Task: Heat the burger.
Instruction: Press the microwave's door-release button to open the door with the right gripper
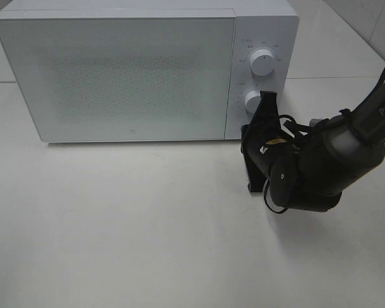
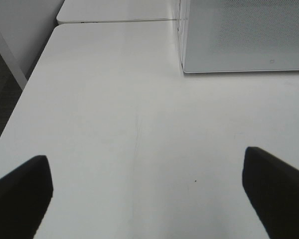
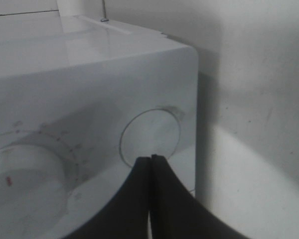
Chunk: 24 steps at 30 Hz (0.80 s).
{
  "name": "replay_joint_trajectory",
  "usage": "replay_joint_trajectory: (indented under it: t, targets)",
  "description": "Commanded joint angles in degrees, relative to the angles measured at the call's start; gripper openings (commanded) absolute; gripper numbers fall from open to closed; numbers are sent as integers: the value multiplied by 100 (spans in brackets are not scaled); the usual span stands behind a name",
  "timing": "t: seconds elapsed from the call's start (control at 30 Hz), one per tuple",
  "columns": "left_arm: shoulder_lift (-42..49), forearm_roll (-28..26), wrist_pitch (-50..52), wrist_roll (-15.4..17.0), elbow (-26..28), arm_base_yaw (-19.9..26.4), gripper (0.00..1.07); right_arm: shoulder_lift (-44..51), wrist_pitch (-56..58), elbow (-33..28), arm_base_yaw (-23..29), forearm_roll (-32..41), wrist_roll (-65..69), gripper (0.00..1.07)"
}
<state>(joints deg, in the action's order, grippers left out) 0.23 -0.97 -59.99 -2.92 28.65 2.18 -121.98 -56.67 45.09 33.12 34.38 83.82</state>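
Your right arm [image 1: 366, 122] comes in from the right edge of the high view, its dark forearm sloping down to a sharply bent wrist [image 1: 301, 176], where a thin cable [image 1: 273, 202] loops below the joint. From that wrist your right pincer [image 1: 267, 99] reaches up and away from the camera. Its two fingers [image 3: 134, 199] are pressed flat together, with only a thin seam between them in the wrist view. Your left pincer [image 2: 147, 196] stands spread wide and holds nothing, with one dark finger at each lower corner of its own wrist view. The high view does not take in your left arm.
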Motion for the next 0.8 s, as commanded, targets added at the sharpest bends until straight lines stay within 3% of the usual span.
replay_joint_trajectory:
  t: [0.03,0.8]
  targets:
    - [120,11,52,40,-11,6,98,-74,-11,46,-40,-6,63,0]
    - [120,11,52,40,-11,6,98,-132,-109,327,-109,-34,-172,0]
